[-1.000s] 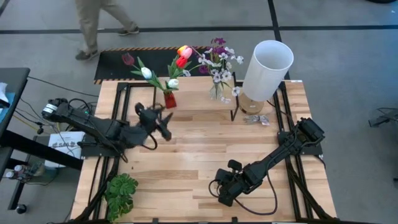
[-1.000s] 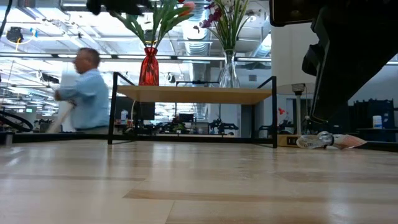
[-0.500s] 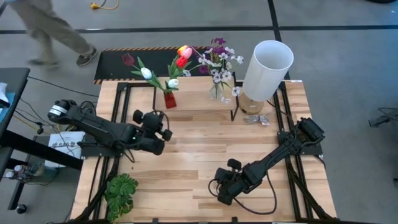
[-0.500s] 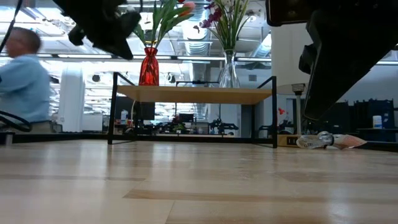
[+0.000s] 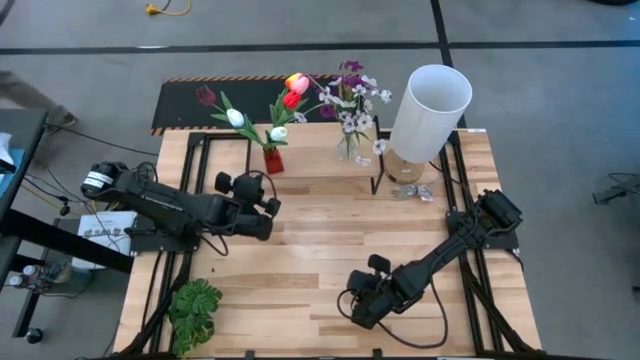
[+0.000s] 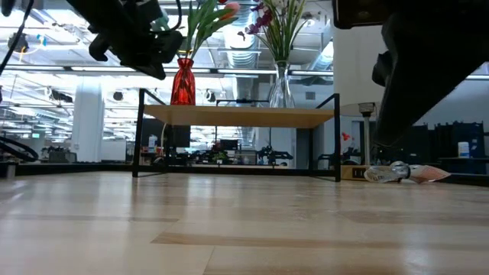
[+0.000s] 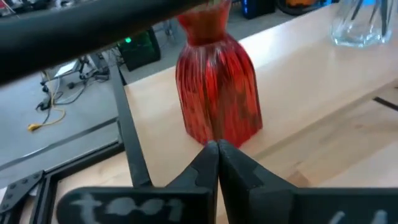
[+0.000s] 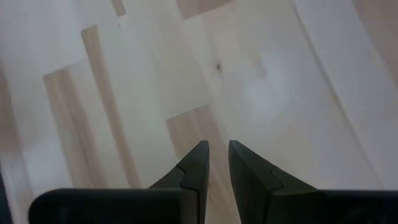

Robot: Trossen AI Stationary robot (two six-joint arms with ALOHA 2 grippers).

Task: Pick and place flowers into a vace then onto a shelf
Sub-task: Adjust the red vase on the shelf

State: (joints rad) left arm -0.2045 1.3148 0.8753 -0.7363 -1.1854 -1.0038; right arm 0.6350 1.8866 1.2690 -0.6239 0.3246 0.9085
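Note:
A red vase (image 5: 273,160) holding tulips (image 5: 285,100) stands on the shelf (image 5: 315,172) at the table's far side. Beside it on the same plank is a clear vase (image 5: 348,148) with purple and white blossoms (image 5: 352,95). My left gripper (image 5: 270,205) hovers shut in front of the shelf, on the near side of the red vase (image 7: 217,93), its fingertips (image 7: 217,148) pointing at the vase's base without touching it. My right gripper (image 5: 358,312) hangs over the near middle of the table; its fingers (image 8: 193,165) stand a narrow gap apart with nothing between them.
A tall white lampshade (image 5: 430,110) stands at the far right, with a crumpled wrapper (image 5: 410,192) at its foot. A flowerless green plant (image 5: 195,312) lies at the near left corner. A black panel with a striped edge (image 5: 185,100) lies on the floor behind the table.
My left gripper has shut with nothing in it, turned at the wrist and come down a little in front of the shelf, near the red vase. A person behind the table has walked off to the left, nearly out of view.

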